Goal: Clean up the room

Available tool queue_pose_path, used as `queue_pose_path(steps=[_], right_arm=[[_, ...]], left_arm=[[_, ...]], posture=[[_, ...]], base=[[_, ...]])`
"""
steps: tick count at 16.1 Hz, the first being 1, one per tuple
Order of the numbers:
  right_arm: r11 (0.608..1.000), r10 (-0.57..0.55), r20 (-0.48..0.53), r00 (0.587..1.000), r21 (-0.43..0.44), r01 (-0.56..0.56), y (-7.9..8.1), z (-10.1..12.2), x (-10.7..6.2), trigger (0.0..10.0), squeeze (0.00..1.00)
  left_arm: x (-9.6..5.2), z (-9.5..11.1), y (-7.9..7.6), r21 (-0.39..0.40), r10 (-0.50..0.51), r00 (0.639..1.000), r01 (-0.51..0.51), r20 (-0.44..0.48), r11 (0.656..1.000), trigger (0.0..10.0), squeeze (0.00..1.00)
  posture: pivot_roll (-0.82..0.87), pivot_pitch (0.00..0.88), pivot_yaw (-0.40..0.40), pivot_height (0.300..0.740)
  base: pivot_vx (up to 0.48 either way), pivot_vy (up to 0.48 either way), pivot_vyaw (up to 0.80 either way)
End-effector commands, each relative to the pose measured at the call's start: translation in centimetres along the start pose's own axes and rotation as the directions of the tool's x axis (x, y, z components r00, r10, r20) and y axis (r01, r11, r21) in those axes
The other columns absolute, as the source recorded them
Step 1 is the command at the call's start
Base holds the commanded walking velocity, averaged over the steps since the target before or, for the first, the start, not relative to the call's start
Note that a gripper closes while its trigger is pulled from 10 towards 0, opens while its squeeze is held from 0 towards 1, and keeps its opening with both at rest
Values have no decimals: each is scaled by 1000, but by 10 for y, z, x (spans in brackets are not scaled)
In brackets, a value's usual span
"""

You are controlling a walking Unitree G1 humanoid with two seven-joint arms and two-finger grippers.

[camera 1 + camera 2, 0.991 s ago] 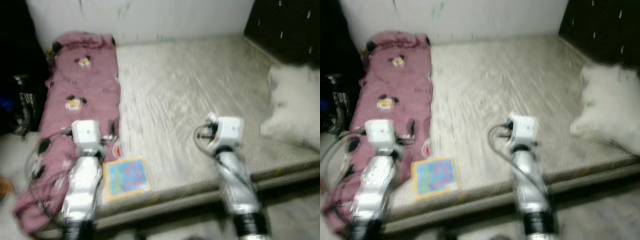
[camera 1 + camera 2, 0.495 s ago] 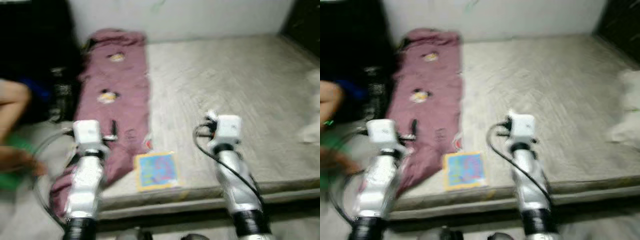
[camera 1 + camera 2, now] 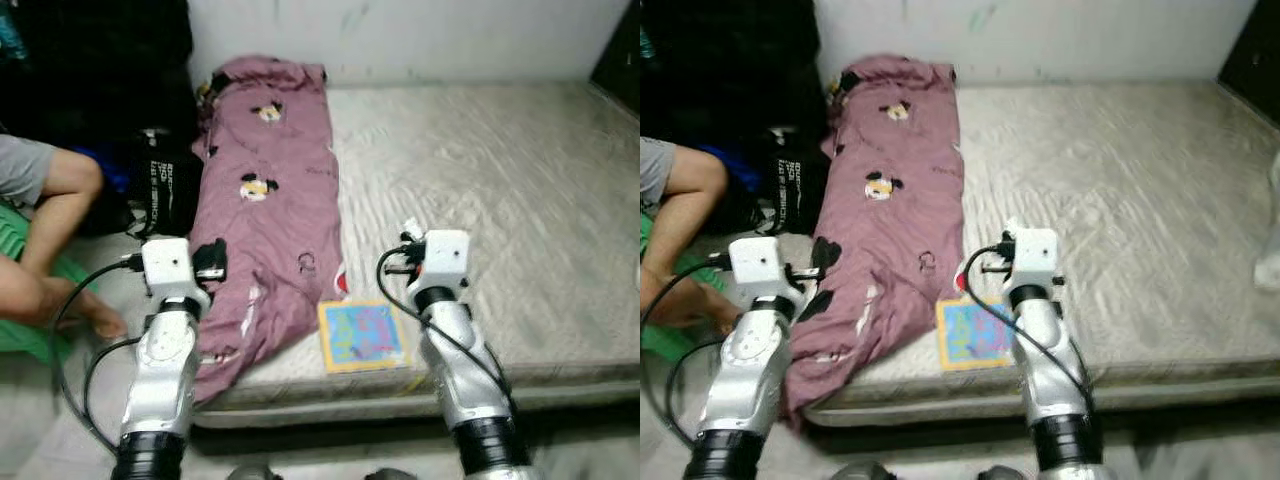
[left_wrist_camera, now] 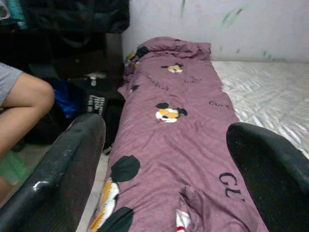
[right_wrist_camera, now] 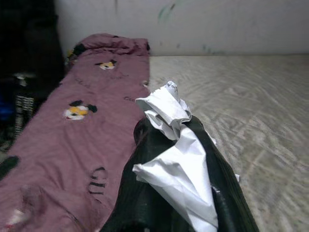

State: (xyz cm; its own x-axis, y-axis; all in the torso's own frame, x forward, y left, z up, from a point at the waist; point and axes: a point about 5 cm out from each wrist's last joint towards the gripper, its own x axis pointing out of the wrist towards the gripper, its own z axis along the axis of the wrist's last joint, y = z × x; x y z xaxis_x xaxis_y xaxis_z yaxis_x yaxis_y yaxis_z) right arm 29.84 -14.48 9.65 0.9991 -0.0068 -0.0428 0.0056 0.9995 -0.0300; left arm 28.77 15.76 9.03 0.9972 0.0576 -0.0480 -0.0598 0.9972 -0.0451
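A purple blanket (image 3: 272,205) with cartoon mouse prints lies crumpled along the left side of the bare grey mattress (image 3: 500,180) and hangs over its front corner. A colourful picture book (image 3: 362,335) lies flat near the front edge. My right gripper (image 5: 169,129) is shut on a crumpled white paper (image 5: 179,166). It hovers over the mattress just right of the book, and the paper's tip (image 3: 410,232) shows ahead of the wrist. My left gripper (image 4: 166,126) is open with nothing between its fingers, held over the blanket's lower left part.
A person sits on a low green stool at the left, with a bare knee (image 3: 60,185) and foot (image 3: 100,318) close to my left arm (image 3: 165,340). A black bag (image 3: 165,190) stands between the person and the mattress. A white wall (image 3: 400,35) runs behind.
The camera has swung left: the white bundle at the right has gone from view, and the person has come in. Both arms have swung with it.
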Motion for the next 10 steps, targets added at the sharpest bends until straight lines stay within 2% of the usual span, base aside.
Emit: queue_pose_path(steps=[1, 3, 7, 9, 10], right_arm=[[1000, -3, 14, 1000, 8, 3, 1, 4, 1, 10000, 0], [1000, -2, 14, 1000, 15, 2, 2, 3, 1, 10000, 0], [999, -3, 10, 1000, 40, 2, 2, 3, 1, 10000, 0], [1000, 17, 21, 1000, 19, -18, 4, 4, 1, 10000, 0], [999, 28, 28, 999, 21, -28, 5, 5, 1, 10000, 0]], left_arm=[[0, 1, 3, 16, 6, 1000, -6, 2, 1000, 10000, 0], [0, 1, 3, 15, 4, 1000, -4, 1, 1000, 10000, 0], [-1, 1, 3, 19, 4, 1000, -4, 4, 1000, 10000, 0], [-1, 5, 3, 29, 13, 999, -15, 49, 999, 10000, 0], [-1, 6, 3, 28, 14, 999, -15, 52, 1000, 10000, 0]], posture=[[40, 0, 26, 740], [40, 0, 28, 740], [40, 0, 29, 740], [45, 0, 25, 740], [46, 0, 25, 740]], base=[[0, 480, 613], [0, 480, 722], [0, 480, 0], [0, 0, 0], [0, 0, 800]])
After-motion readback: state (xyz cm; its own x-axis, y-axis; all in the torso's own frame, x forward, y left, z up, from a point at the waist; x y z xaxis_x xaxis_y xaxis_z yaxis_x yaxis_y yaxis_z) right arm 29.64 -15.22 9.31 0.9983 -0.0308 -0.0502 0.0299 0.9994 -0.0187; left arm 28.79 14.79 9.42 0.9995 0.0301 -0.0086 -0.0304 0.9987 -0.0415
